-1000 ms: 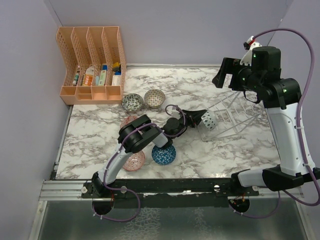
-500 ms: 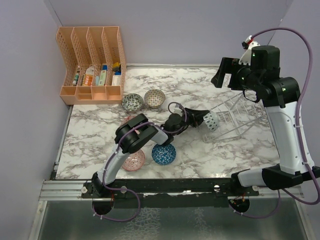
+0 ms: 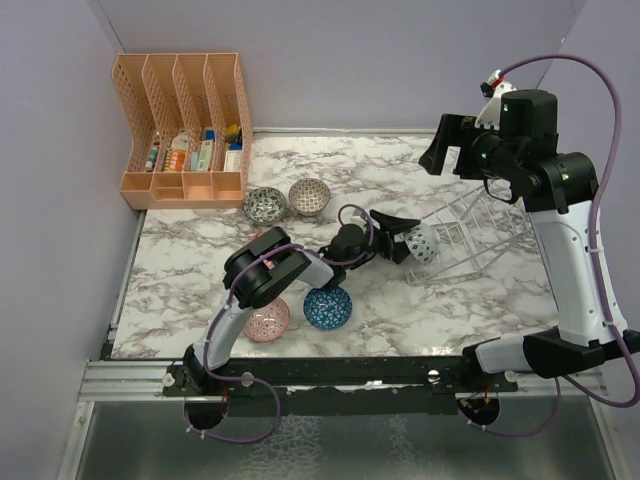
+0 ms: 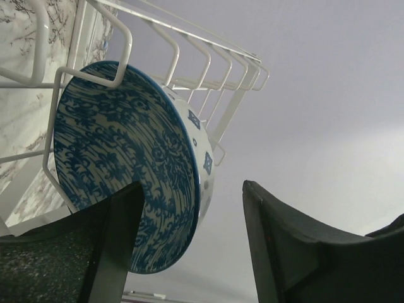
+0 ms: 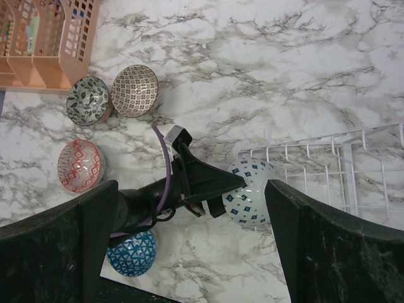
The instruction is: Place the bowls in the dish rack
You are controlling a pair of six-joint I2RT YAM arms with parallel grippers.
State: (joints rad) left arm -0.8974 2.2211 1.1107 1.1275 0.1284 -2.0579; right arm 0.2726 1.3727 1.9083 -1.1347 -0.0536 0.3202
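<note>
Top external view, from the left: the organizer (image 3: 185, 130) sits in the upper left corner. The grey-green bowl (image 3: 264, 205) and beige bowl (image 3: 309, 196) are side by side just right of its front. Below them a red bowl (image 5: 79, 165) is partly hidden under my left arm. The pink bowl (image 3: 268, 321) and blue bowl (image 3: 327, 307) stand near the lower edge of the table (image 3: 180, 270). All five are where they were a second ago.

The left gripper (image 3: 410, 235) reaches right across mid-frame. Over the last second it has shifted only slightly right, with the blue-and-white bowl (image 3: 423, 243) still at the left end of the rack (image 3: 475, 235). On the left wrist view that bowl stands on edge with a rack wire crossing in front of its upper rim. I cannot tell whether it is seated in a slot. My fingers (image 4: 297, 246) are spread far wider than the rim, so the jaws are open and not clamping it.

The rack lies right of centre. The right gripper (image 3: 445, 152) hangs in the upper right, above the rack's far side, and has edged slightly left since a second ago. On its wrist view the jaws are wide apart with nothing held.
</note>
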